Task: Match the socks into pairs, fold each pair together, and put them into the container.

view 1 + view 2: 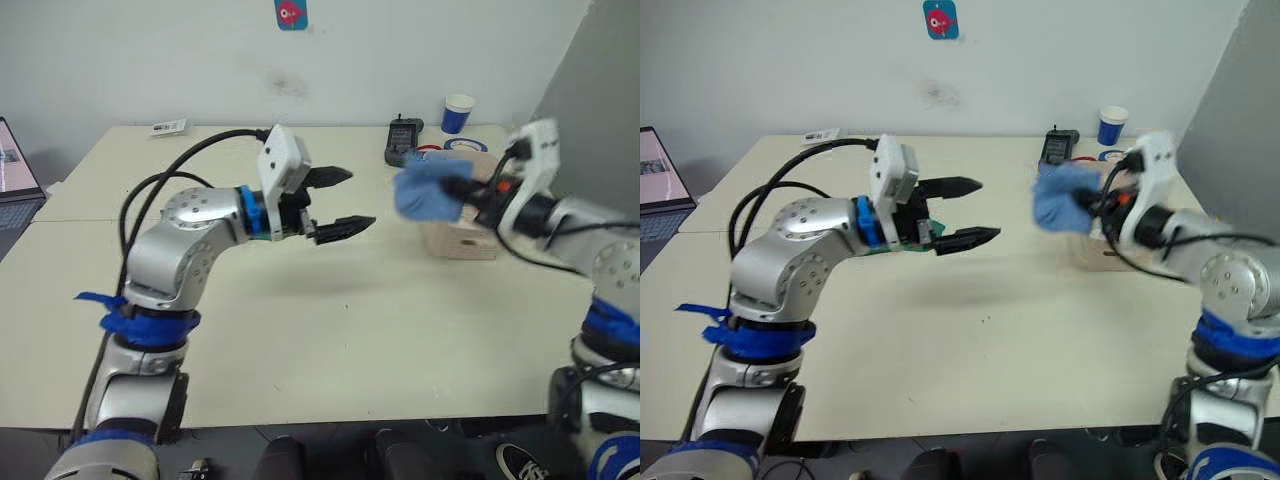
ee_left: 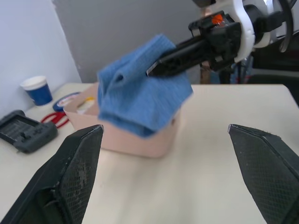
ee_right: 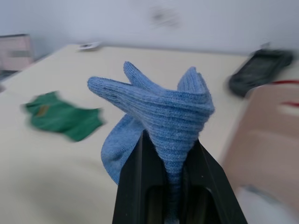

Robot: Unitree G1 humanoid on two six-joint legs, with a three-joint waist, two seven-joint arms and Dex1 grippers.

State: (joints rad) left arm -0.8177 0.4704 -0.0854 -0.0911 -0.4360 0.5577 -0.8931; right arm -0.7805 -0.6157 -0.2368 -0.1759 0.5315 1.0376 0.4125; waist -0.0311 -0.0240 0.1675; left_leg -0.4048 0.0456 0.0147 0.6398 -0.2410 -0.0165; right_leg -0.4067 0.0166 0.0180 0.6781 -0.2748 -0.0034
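**Blue pair held beside the tub, one drop away**

My right end effector (image 1: 462, 192) was clenched on the bundled light blue socks (image 1: 425, 189), holding them in the air just off the left rim of the container (image 1: 455, 240), which sat at the right side of the table (image 1: 330, 330). The bundle hung left of the tub rather than over it, so I judged the coming move to turn on carrying it rightward, back toward the arm's own side, until it cleared the rim. The right arm was plainly the nearer one and already had the load. The fabric was bunched with no clear long axis, and looked small enough to go into the opening any way round.

My left end effector (image 1: 340, 203) hovered released and empty above the middle of the table, fingers spread and pointing toward the tub. A dark green sock (image 3: 63, 119) lay flat on the table, left of the held bundle and well apart from it. A blue-and-white paper cup (image 1: 458, 112) and a black handset (image 1: 404, 140) stood at the far edge.
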